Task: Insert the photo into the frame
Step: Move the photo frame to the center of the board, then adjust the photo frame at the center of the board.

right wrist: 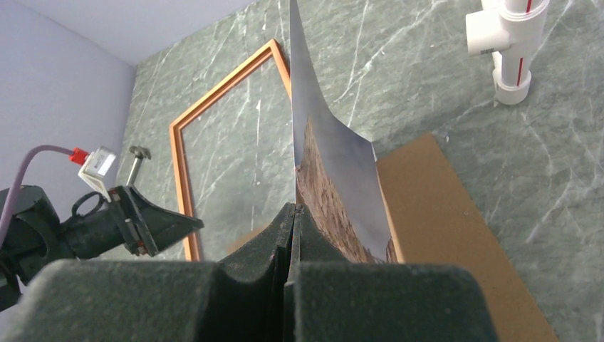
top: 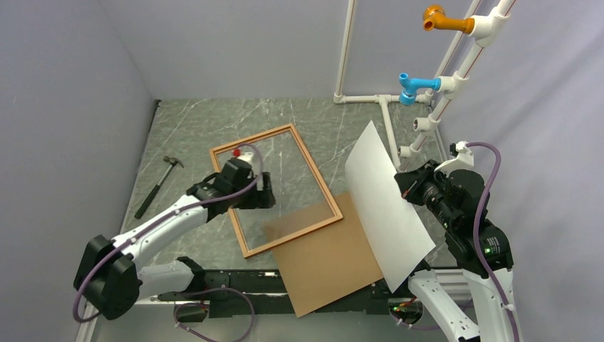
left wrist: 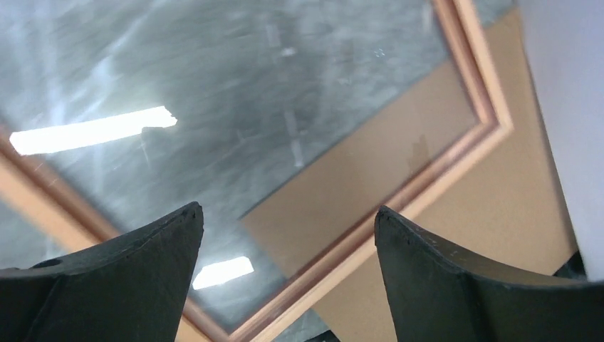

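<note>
The reddish-brown wooden frame (top: 314,178) lies flat mid-table, glass in it, its near corner resting on a brown backing board (top: 335,260). My left gripper (top: 265,194) hovers open over the frame's glass, nothing between its fingers; in the left wrist view the frame (left wrist: 456,167) runs diagonally past my left gripper (left wrist: 288,214). The photo (top: 384,206) hangs lifted at the right, white back towards the top camera, with my right gripper (top: 400,182) shut on its edge. In the right wrist view the mountain print (right wrist: 335,178) rises from my right gripper (right wrist: 293,208).
A hammer (top: 157,187) lies on the marble table (top: 192,125) left of the frame. A white pipe rack (top: 434,107) with blue and orange hooks stands at the back right. Grey walls close in the left, back and right sides.
</note>
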`<control>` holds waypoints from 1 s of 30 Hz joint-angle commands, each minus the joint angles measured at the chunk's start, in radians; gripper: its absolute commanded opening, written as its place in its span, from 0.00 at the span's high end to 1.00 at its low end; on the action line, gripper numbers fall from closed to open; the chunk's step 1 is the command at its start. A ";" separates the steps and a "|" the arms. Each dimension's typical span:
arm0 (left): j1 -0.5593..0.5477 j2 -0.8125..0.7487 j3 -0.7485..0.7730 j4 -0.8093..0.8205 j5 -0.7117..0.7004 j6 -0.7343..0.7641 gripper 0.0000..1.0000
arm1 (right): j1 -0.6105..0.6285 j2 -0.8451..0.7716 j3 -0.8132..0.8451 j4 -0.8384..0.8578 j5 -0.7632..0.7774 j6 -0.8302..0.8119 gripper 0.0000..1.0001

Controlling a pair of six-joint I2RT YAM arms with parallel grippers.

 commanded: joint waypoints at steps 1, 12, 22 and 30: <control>0.148 -0.091 -0.077 -0.170 -0.059 -0.160 0.10 | -0.001 -0.002 -0.005 0.033 -0.025 0.012 1.00; 0.304 -0.080 -0.200 -0.170 -0.069 -0.158 0.30 | -0.001 0.013 -0.009 0.044 -0.057 0.016 1.00; 0.303 0.065 -0.172 -0.067 -0.018 -0.050 0.78 | 0.000 0.023 0.034 0.038 -0.066 0.013 1.00; 0.292 0.113 -0.115 -0.015 0.015 0.070 0.94 | 0.000 0.034 0.086 0.036 -0.094 0.009 1.00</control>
